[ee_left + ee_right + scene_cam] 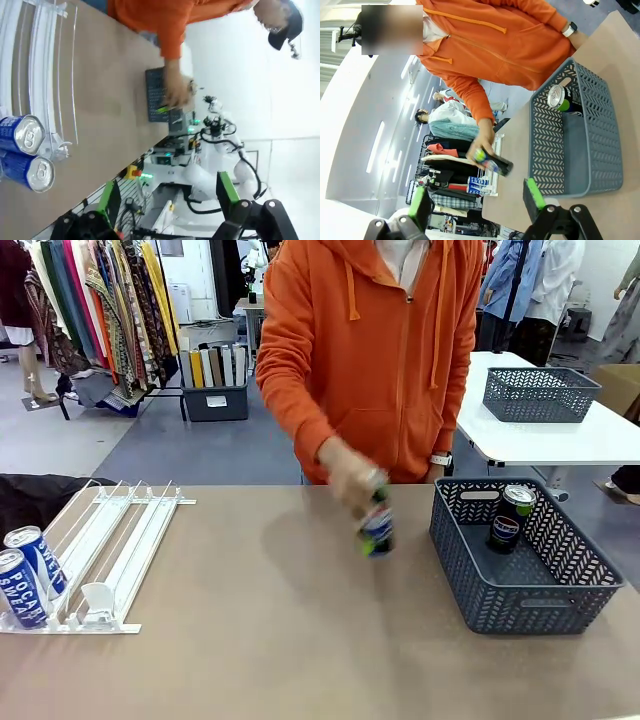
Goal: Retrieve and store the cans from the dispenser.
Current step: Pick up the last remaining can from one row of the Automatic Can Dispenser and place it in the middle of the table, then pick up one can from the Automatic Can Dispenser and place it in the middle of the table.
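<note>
- Left gripper [166, 182], in its wrist view, stands wide open, the green pads far apart and nothing between them.
- Right gripper [475, 197], in its own wrist view, is spread just as wide and is equally empty; it looks across the table [280, 640] from above.
- At the near left edge of the tabletop lies the dispenser [110, 540], a flat clear rack with white dividers and thin wire rails.
- Two Pocari Sweat cans [28, 575] stand side by side at its near end, touching or almost touching; the left wrist view shows their silver tops [30, 170] and the rack's lanes [42, 75] running away from them.
- Across the table a person in an orange hoodie [400, 350] grips a dark can [377, 525] from the top with one hand [350, 478]. It is blurred by motion, sits between dispenser and basket, and is nearer the basket. Whether it touches the tabletop cannot be told.
- From the right wrist camera the same can [492, 161] shows a green end in the hand [485, 142].
- On the right side stands a grey mesh basket [520, 580] with one Pepsi can [510, 518] upright against its far wall; its silver top [562, 97] shows inside the basket [600, 130].
- Behind, a second grey basket [540, 395] rests on a white table [560, 440].
</note>
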You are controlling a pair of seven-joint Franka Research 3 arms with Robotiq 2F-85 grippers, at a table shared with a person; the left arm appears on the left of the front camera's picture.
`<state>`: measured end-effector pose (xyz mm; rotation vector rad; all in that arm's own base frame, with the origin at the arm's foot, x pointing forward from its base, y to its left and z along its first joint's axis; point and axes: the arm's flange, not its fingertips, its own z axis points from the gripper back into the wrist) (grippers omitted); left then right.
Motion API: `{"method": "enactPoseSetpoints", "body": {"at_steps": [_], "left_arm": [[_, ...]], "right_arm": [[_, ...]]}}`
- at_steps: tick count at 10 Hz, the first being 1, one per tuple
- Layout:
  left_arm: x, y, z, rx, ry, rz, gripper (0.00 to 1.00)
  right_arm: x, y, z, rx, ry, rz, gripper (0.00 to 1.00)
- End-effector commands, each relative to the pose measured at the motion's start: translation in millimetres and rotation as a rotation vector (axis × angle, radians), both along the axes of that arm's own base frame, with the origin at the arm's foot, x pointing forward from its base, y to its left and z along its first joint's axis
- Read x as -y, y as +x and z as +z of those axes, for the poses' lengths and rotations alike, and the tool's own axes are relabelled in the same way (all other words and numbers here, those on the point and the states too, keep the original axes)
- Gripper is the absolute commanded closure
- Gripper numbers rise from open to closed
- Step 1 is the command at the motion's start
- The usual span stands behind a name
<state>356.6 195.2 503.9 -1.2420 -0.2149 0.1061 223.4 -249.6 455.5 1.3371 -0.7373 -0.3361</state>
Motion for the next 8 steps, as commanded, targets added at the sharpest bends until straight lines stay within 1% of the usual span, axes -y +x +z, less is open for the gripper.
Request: {"method": "enactPoseSetpoints", "body": {"at_steps": [1, 8], "left_arm": [[17.4, -3.7, 19.2, 0.007, 0.104, -0.070, 0.00], [17.4, -3.7, 19.2, 0.007, 0.104, -0.070, 0.00]], "right_arm": [[-0.2, 0.8, 2.1, 0.020, 0.002, 0.001, 0.00], [-0.2, 0.8, 2.1, 0.020, 0.002, 0.001, 0.00]]}}
